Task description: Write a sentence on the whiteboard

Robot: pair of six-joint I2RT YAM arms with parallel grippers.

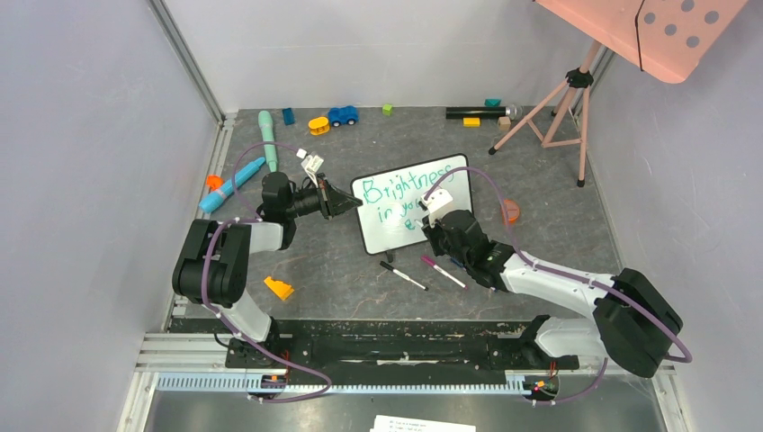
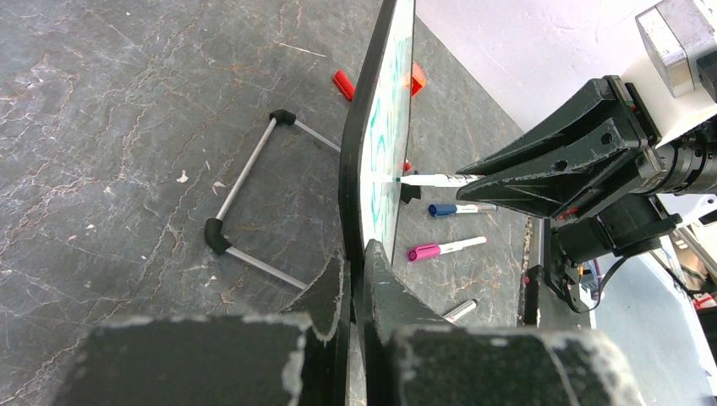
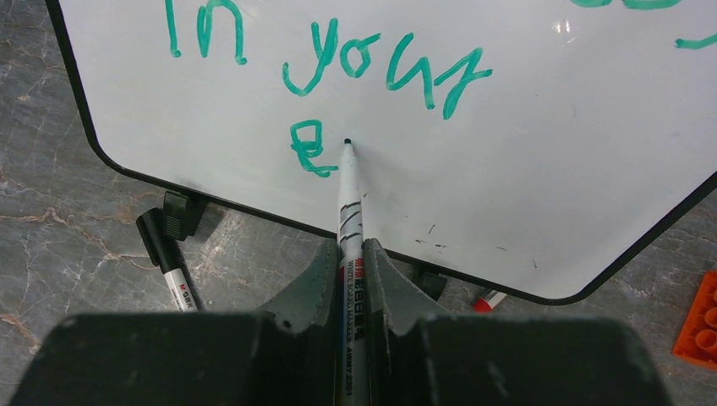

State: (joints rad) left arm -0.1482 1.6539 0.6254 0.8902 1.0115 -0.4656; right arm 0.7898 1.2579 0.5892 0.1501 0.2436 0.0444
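Teal sentence (image 1: 402,189) stops at "Brightness in your E" on whiteboard (image 3: 550,194) propped mid-desk (image 1: 333,261), left gripper (image 2: 355,258) clamped on its edge, right gripper (image 3: 348,254) pinching marker (image 3: 348,194), tip beside E; next probably "yes", light strokes rightward.

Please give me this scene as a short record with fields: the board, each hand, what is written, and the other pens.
whiteboard: propped up on the table, written side facing the right arm
left hand: shut on the whiteboard's edge
right hand: shut on a marker, tip on the board just right of "E"
sentence: teal, "Brightness in your E"; third line has only the E
spare markers: four capped, lying on the table by the board
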